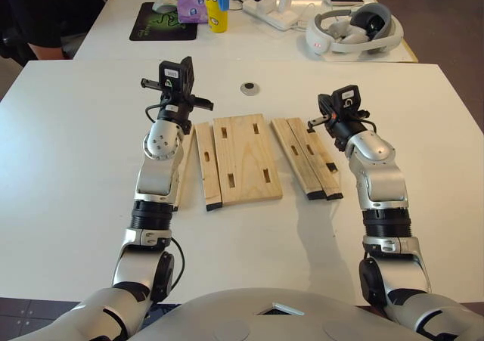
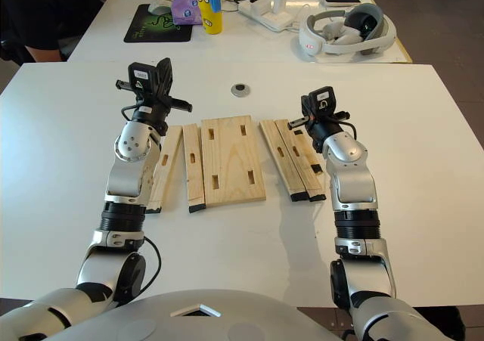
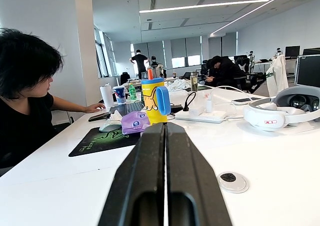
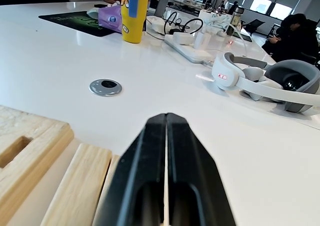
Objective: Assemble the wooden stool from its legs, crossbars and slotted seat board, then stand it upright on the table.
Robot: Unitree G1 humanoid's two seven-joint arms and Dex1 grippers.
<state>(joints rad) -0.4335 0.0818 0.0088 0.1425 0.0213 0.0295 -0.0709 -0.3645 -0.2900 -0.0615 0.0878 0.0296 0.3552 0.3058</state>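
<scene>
The white table point(image 1: 76, 129) carries every part laid flat and unjoined, so by my reckoning assembly has not begun and the layout is simply a sorted starting spread.

The seat board point(image 1: 246, 159), with four slots facing up, lies between the two grippers and nearer the robot than either. It sits central, probably so that either arm can reach it, with its slots exposed for the legs.

Two slats point(image 1: 208, 167) lie side by side just beyond the board on the left gripper's side, running from under that gripper back toward the robot. The outer one is partly hidden by the arm. A tight group of slats point(image 1: 302, 158), at least two, lies on the other side, with its far ends directly beneath the right gripper. Splitting the pieces gives each arm its own supply.

The left gripper point(image 3: 165, 131) is raised above the table past the far ends of its slats, fingers pressed together with nothing between them. The right gripper point(image 4: 166, 123) sits lower, close over the wood, likewise closed and empty. Both seem parked ready, and each must open before picking anything up.

A small round cable cap point(image 1: 249, 88) sits in the tabletop beyond the board, between the grippers and apart from the wood.
</scene>
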